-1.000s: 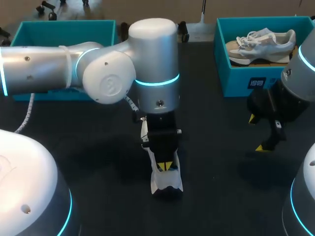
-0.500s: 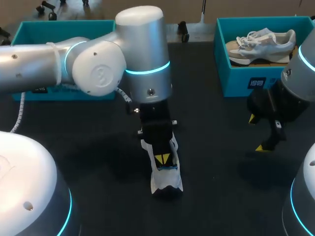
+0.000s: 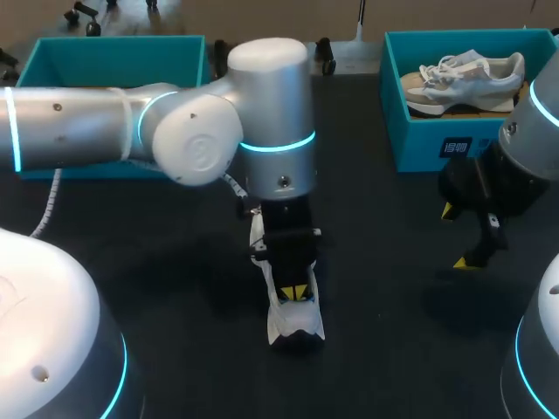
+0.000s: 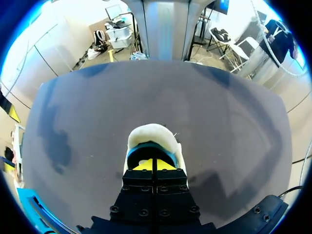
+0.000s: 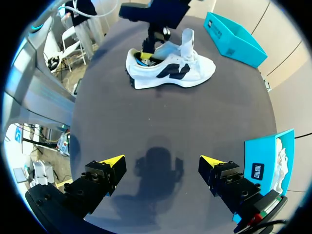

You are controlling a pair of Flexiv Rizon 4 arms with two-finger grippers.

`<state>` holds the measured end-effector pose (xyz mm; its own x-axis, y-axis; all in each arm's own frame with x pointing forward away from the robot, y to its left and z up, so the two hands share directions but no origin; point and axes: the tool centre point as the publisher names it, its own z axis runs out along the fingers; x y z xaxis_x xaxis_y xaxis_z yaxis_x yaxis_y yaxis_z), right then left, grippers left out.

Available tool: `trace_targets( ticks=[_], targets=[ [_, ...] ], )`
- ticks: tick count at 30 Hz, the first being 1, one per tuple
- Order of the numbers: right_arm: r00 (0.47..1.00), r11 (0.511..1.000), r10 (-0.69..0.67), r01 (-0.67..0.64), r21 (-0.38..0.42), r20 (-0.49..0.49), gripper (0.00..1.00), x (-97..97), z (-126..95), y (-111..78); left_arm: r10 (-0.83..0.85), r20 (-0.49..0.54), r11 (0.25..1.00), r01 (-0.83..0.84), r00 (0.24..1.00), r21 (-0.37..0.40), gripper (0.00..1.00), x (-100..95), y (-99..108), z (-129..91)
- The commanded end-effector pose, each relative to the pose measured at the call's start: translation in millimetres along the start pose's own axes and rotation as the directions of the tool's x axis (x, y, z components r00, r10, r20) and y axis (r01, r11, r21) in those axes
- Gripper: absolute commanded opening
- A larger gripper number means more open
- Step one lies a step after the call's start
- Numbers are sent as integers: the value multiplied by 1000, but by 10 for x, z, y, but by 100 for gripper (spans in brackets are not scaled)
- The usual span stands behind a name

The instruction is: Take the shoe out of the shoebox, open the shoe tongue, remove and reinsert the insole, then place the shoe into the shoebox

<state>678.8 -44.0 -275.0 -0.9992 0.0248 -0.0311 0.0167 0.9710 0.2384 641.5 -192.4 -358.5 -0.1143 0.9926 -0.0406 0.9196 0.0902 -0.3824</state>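
The white sneaker is seen standing upright on its sole on the dark table, directly under the left gripper. Its long axis is laid out from a heel turned toward the robot's side of the table to a toe pointed away, roughly toward the empty teal shoebox that lies beyond the toe. The tongue is raised steeply above the laces. In the head view only the heel end is shown, the rest being covered by the left arm. The left gripper is lowered into the heel opening, its yellow tips pressed together just inside the blue-lined collar, with the white heel rim curved immediately ahead of them. Whether anything thin is pinched between the tips cannot be told. The right gripper is held above bare table with its fingers spread wide and nothing between them. The sneaker lies well to the left of it, and the two are well apart. Just beyond the right gripper, on its far side, a second teal shoebox is placed, and another pale sneaker is lying inside it.
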Motion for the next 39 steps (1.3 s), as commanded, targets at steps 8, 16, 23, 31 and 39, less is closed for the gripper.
trace_targets(
  ticks=[8, 16, 23, 31, 39],
  targets=[
    [1000, 1000, 0, 0, 1, 3, 100, 11, 14, -2, 1, -42, 1000, -1, 999, 13, 0, 34, 95, 248],
    [1000, 1000, 0, 0, 1, 3, 100, 11, 14, -2, -9, -47, 1000, 9, 999, -6, 0, 118, 131, 239],
    [1000, 1000, 0, 0, 1, 3, 100, 11, 14, -2, -6, -28, 1000, 6, 1000, 1, 0, 153, 121, -11],
    [1000, 1000, 0, 0, 1, 3, 100, 11, 14, -2, 15, -22, 1000, -14, 1000, 14, 0, 117, 71, -172],
    [1000, 1000, 0, 0, 1, 3, 100, 11, 14, -2, 15, -22, 1000, -14, 1000, 14, 0, 117, 71, -172]
  ],
)
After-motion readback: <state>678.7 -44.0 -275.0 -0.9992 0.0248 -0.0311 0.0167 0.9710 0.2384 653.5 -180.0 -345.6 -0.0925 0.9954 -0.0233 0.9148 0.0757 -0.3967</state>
